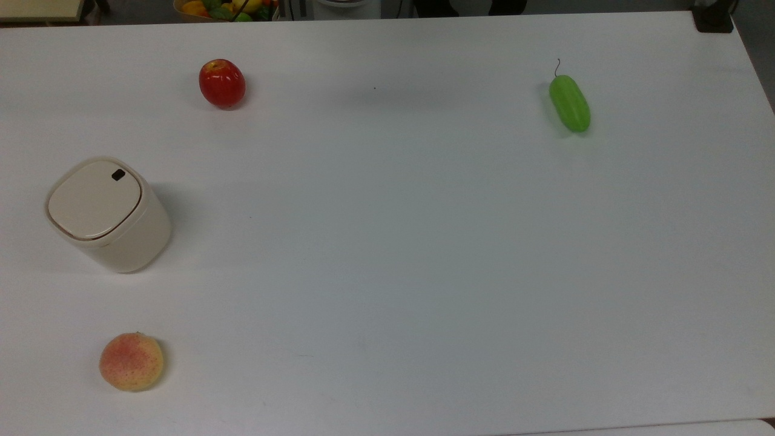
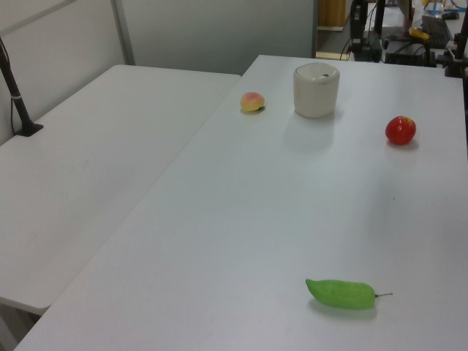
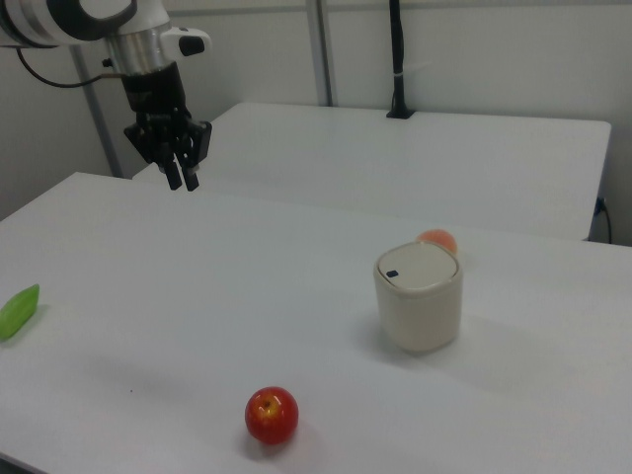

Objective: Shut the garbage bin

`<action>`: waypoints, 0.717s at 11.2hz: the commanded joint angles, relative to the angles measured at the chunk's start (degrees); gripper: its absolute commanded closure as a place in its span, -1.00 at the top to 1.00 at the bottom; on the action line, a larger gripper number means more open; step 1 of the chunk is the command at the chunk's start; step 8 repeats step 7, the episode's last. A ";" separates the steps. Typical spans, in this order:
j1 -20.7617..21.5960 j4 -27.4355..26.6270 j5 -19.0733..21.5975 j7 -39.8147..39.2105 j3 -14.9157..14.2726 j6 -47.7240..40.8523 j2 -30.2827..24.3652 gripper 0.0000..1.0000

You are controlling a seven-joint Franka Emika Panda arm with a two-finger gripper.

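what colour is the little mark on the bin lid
Black, on the cream garbage bin; clearest in the top view.

A smooth, matt cream plastic is shown on the garbage bin (image 1: 109, 215); a glossy red skin is seen on the apple (image 1: 222, 83); the cucumber (image 1: 569, 103) looks waxy, the peach (image 1: 131, 361) dull, the table (image 1: 424, 254) matt white
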 commanded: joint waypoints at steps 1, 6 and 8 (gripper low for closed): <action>-0.61 -2.04 -0.32 -1.43 -0.50 0.24 -1.66 1.00; -0.78 -1.87 -0.58 -0.99 -0.50 0.16 -1.92 1.00; -0.78 -1.69 -0.67 -0.90 -0.50 -0.19 -2.01 1.00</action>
